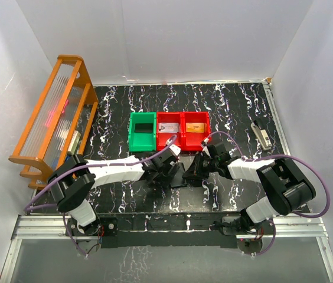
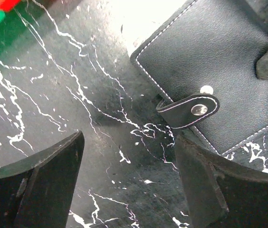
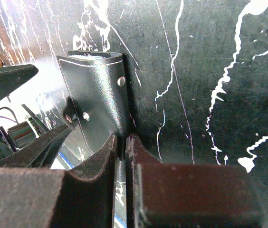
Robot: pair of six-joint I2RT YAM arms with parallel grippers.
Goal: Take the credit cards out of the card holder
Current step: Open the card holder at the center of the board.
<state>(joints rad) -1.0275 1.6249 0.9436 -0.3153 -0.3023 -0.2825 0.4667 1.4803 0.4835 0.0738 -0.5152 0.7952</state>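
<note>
Left arm base [image 1: 87, 221]: bolted at the near edge of the table [image 1: 237, 103], its arm reaching forward and toward the middle.
Orange rack [image 1: 51, 118]: stood at the far left, tilted, with clear ribbed sheets in it.
Green bin [image 1: 142, 131]: sat behind the left gripper, first in a row of three touching bins.
Left gripper [image 2: 130, 137]: jaws spread wide over bare black marbled table and holding nothing; its right finger [image 2: 219, 185] was at the card holder's near edge, though contact could not be judged.
Middle red bin [image 1: 168, 131]: held a pale flat piece, too small to identify.
Card holder [image 2: 219, 57]: lay at the table's centre between the two grippers [image 1: 178, 175], dark stitched outer side toward the left wrist camera.
Snap strap [image 2: 188, 110]: hung off the holder's edge, unfastened, with its metal stud showing.
Right red bin [image 1: 195, 128]: held a flat orange-brown piece, not clear enough to name.
Right gripper [image 3: 124, 137]: fingers pressed together on a thin edge of the card holder [image 3: 93, 90], whose dark panel rose beyond the fingertips.
Credit cards: could not be picked out in the holder from any view.
Grey object [image 1: 262, 134]: lay alone toward the right of the table, well apart from the bins.
</note>
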